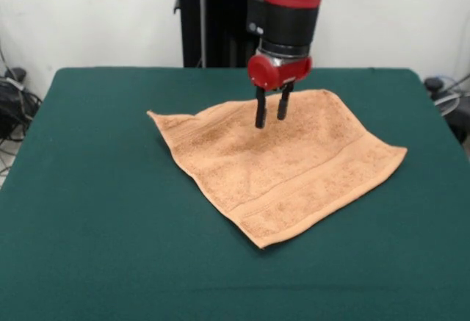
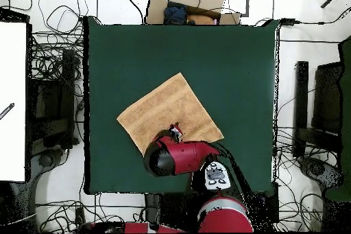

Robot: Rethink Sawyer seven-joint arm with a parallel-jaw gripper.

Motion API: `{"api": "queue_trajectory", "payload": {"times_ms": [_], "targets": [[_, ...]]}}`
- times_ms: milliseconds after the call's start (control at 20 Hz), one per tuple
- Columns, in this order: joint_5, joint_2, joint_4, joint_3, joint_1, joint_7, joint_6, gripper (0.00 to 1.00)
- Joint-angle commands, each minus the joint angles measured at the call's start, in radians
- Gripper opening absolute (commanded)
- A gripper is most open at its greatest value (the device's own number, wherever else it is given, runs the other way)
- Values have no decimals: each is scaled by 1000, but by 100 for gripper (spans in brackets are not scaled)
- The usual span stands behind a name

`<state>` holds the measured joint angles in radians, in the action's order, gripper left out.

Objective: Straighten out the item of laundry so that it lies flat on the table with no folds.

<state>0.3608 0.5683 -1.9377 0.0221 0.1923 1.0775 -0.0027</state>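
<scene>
the peach-orange towel (image 1: 283, 170) lies spread as a diamond near the middle of the dark green table (image 1: 95, 247), its corners pointing toward the table's edges and a woven band running along the hem nearest the front camera. it looks mostly flat, with a slight rise at the far edge under the arm. the pincer (image 1: 271, 119) hangs from the red and black arm (image 1: 290, 12) over the far part of the towel, its two dark fingers (image 1: 260, 112) parted by a narrow gap, pointing down with the tips at or just above the cloth; nothing is caught between them. in the overhead view the arm's bulk covers one corner of the towel (image 2: 168, 111), and the pincer (image 2: 176, 132) shows only as a small dark shape at the arm's end. bare green cloth rings the towel on all sides, with the widest stretch on the front camera's near side. off the table, tangled cables (image 2: 51, 73) cover the floor at both sides, a cardboard box (image 2: 199, 1) sits beyond one edge, and dark equipment (image 2: 322, 108) stands along another.
</scene>
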Motion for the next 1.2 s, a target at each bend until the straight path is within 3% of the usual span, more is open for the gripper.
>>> {"api": "queue_trajectory", "payload": {"times_ms": [50, 600, 1200], "targets": [[6, -114, -25, 36, 17, 242, -104, 100], [32, -268, 35, 86, 35, 206, -275, 100], [-1, -399, 104, 133, 14, 179, -412, 100]]}}
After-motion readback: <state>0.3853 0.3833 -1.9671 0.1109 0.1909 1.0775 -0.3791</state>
